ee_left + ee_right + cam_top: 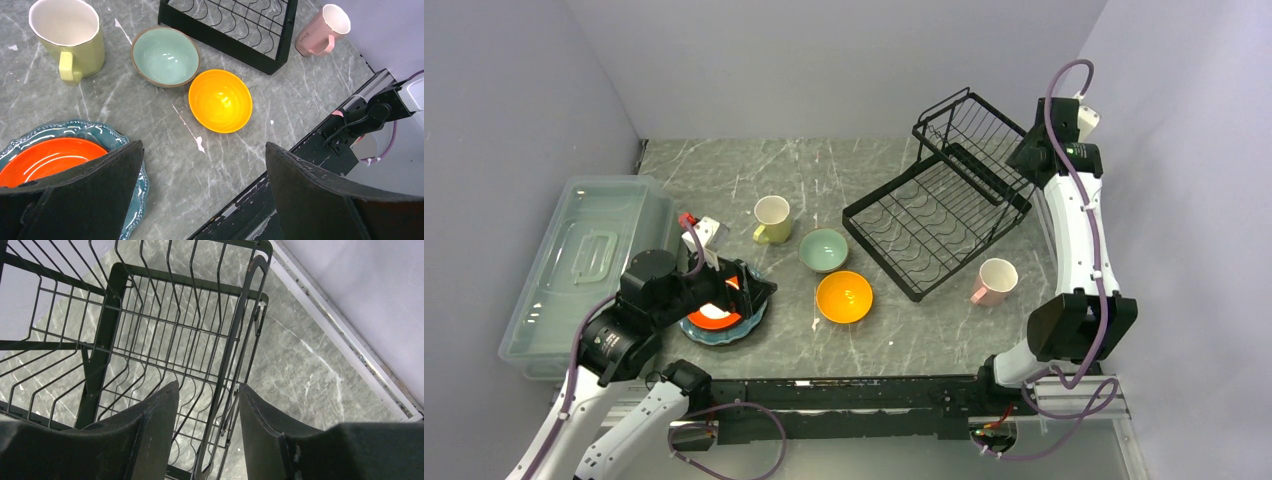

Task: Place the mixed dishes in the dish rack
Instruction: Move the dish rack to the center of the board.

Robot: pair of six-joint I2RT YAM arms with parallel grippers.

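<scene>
Closest to the near edge, towards its left end, the left gripper hangs with its jaws spread wide and nothing between them. It sits well above the small orange-red plate, which lies flat on the teal plates. Beside the stack, along the left edge of the tabletop, is a clear lidded bin.

A little further in, the orange-yellow bowl stands mouth-up near the middle. The pink mug is upright off to the right, its handle turned to the near left. Behind the orange bowl comes the pale green bowl, then the pale yellow mug, handle towards the near edge.

The dish rack lies on a slant. Its long axis runs from mid-table to the far right corner, with the low slotted tray nearer and the raised basket at the far end. There the right gripper points down with its jaws partly open, straddling the basket's rim wire with a gap on each side.
</scene>
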